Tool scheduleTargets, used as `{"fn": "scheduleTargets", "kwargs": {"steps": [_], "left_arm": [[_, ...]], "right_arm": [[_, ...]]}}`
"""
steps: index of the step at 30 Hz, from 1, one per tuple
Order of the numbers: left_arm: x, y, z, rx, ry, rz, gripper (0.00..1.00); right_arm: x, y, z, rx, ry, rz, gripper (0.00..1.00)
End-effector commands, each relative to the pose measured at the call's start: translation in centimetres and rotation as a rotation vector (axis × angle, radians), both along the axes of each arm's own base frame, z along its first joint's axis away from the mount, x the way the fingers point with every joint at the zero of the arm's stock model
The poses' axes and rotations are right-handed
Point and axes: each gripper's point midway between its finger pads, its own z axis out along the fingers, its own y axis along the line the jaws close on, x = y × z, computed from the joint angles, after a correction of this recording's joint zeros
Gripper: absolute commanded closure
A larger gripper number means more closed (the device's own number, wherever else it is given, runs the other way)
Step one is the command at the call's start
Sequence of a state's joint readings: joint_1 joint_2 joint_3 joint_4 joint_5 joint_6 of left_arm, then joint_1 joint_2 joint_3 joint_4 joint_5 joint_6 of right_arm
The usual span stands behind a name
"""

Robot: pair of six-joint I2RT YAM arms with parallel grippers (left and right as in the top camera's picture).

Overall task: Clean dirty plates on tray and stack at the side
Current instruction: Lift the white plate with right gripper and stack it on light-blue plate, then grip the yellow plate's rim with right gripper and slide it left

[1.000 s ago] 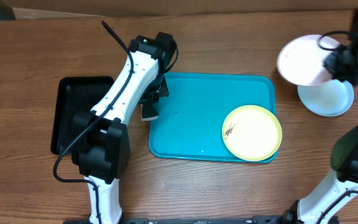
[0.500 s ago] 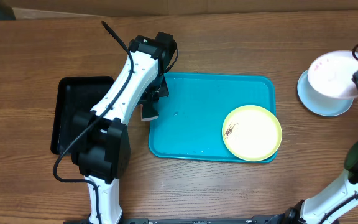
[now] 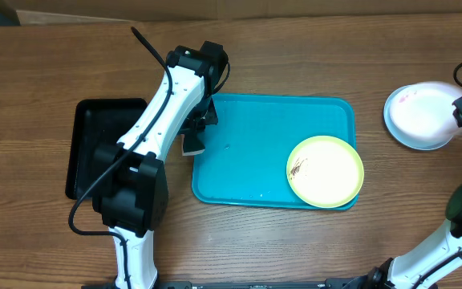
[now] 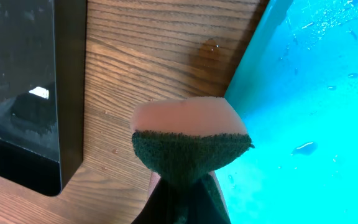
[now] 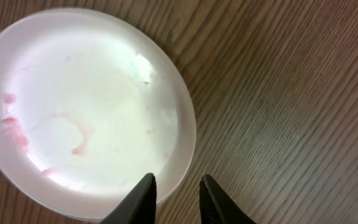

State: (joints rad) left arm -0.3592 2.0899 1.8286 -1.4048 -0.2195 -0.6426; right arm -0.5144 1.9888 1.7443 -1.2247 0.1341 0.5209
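A white plate (image 3: pixel 417 111) with faint pink smears (image 5: pixel 17 127) lies on a pale blue plate (image 3: pixel 427 145) on the table, right of the turquoise tray (image 3: pixel 247 172). My right gripper (image 5: pixel 176 185) is at the white plate's near rim, its fingers slightly apart and the plate lying free below them. In the overhead view the right gripper (image 3: pixel 460 112) is at the stack's right side. A yellow-green plate (image 3: pixel 325 171) with a dark-red smear sits in the tray's right end. My left gripper (image 3: pixel 196 128) hovers over the tray's left rim, shut on a pink and green sponge (image 4: pixel 190 138).
A black tray (image 3: pixel 95 144) lies left of the turquoise one, with a strip of bare wood between them. Water droplets (image 4: pixel 303 148) dot the turquoise tray's floor. The left arm reaches across the black tray's right side.
The right gripper carried the white plate to the right, let it go above the pale blue plate, and parted its fingers. The left arm and sponge have not moved.
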Motion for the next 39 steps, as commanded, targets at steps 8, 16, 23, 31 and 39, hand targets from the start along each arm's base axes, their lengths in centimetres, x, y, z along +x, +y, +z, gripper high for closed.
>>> {"fn": "scheduleTargets", "kwargs": {"steps": [8,16,23,31,39], "left_arm": [[0.8,-0.1,1.3,-0.023,-0.046,-0.013,0.96],[1.0,-0.4,1.2,-0.039,-0.055,-0.012,0.96],[1.0,-0.8,1.1,-0.061,-0.053,-0.011,0.95],[1.0,-0.8,1.1,-0.062,-0.054,-0.011,0.96],[1.0,-0.8,1.1,-0.061,-0.054,-0.011,0.96]], "right_arm": [[-0.3,4.4,0.7,0.208,-0.036,0.052,0.65],[-2.0,10.8,0.7,0.398,0.053,0.321,0.93],[-3.3,14.8,-1.5,0.426,0.161,0.418,0.92],[-6.2,18.1,-6.0,0.423,0.301,0.510,0.86],[-6.4,18.7,-5.6,0.430,0.276,0.560,0.78]]}}
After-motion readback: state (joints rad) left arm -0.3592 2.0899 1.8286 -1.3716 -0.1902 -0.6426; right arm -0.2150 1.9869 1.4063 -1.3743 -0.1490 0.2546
